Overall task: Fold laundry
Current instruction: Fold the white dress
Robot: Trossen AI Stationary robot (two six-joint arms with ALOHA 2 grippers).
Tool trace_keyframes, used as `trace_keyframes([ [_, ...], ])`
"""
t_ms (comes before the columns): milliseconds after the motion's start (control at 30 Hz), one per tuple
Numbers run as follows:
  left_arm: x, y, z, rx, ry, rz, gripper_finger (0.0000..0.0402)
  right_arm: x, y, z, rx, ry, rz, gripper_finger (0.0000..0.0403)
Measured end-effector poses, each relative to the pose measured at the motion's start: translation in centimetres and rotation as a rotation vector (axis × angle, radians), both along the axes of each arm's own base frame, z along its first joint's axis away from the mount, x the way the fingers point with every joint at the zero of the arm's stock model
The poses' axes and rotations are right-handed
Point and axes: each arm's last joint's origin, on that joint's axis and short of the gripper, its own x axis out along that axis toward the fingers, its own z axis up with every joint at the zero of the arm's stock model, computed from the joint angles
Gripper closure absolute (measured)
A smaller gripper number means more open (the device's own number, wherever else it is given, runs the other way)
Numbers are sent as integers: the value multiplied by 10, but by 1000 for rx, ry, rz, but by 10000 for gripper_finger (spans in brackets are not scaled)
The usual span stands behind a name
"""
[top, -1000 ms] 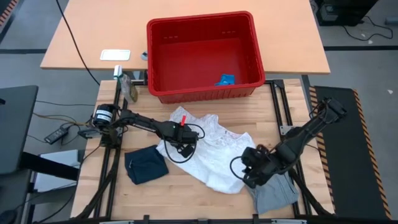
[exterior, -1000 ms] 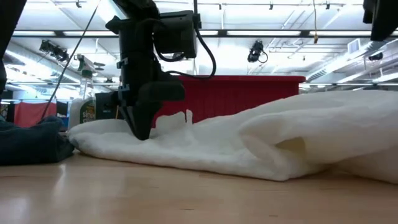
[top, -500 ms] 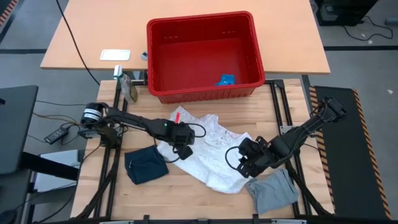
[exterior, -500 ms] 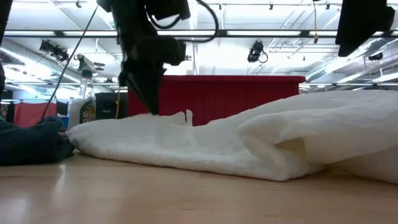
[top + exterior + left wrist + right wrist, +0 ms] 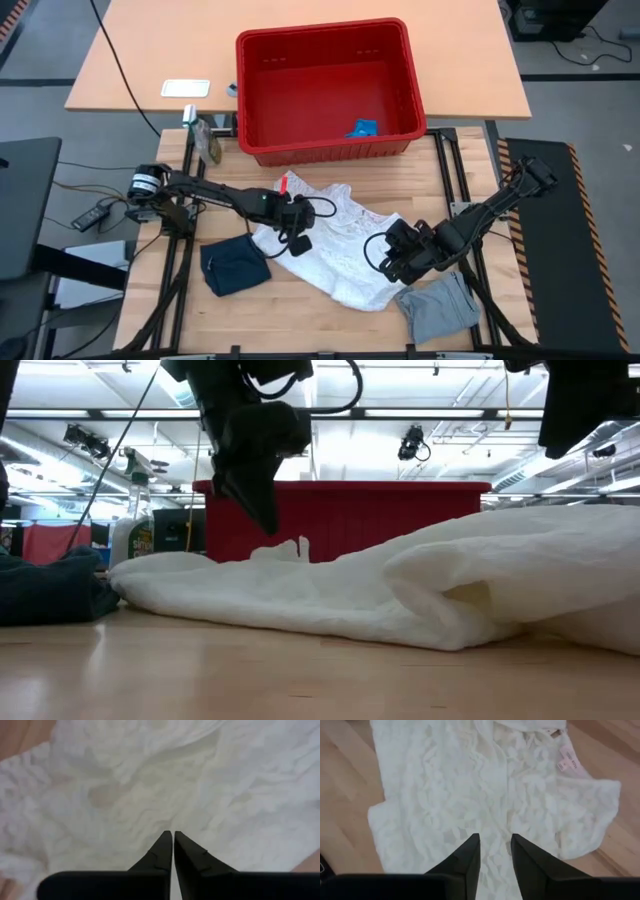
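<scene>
The white crinkly cloth [image 5: 335, 240] lies spread flat in the middle of the table, with its pink label [image 5: 568, 760] facing up. A dark navy piece [image 5: 235, 265] lies folded to its left. A grey piece [image 5: 438, 306] lies at its near right corner. My left gripper [image 5: 173, 835] is shut and hangs just above the white cloth's left part [image 5: 270, 525]. My right gripper [image 5: 495, 839] is open by a narrow gap. It hovers over the white cloth's right part [image 5: 383, 257], clear of it.
A red plastic basket [image 5: 330, 150] stands at the far edge with a small blue item [image 5: 362, 127] inside. A spray bottle [image 5: 207, 142] stands left of the basket. Bare wood [image 5: 300, 320] runs along the near edge.
My left gripper has risen off the white cloth, where its tips rested a second ago, and moved a little toward the far edge. My right gripper has moved left and toward the far edge, from above the grey piece to over the white cloth, and the grey piece now shows more fully.
</scene>
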Motion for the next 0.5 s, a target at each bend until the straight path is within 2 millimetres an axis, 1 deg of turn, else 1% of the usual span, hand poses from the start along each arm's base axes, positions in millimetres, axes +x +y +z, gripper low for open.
trace_keyframes([
  [67,1,2,0,-20,-10,-5,363,-1,-3,3,-9,1,18,274],
  [133,-1,7,2,-65,-1,-9,338,-3,-9,7,-14,-2,27,262],
  [233,-4,18,10,-112,-19,1,290,-7,-19,16,-22,-19,36,242],
  [367,-10,30,18,-115,-21,32,229,-9,-33,25,-51,-55,45,216],
  [433,-11,33,19,-107,-21,27,204,-9,-40,24,-66,-60,59,205],
  [500,-13,34,19,-100,1,15,187,-9,-48,18,-76,-46,68,196],
])
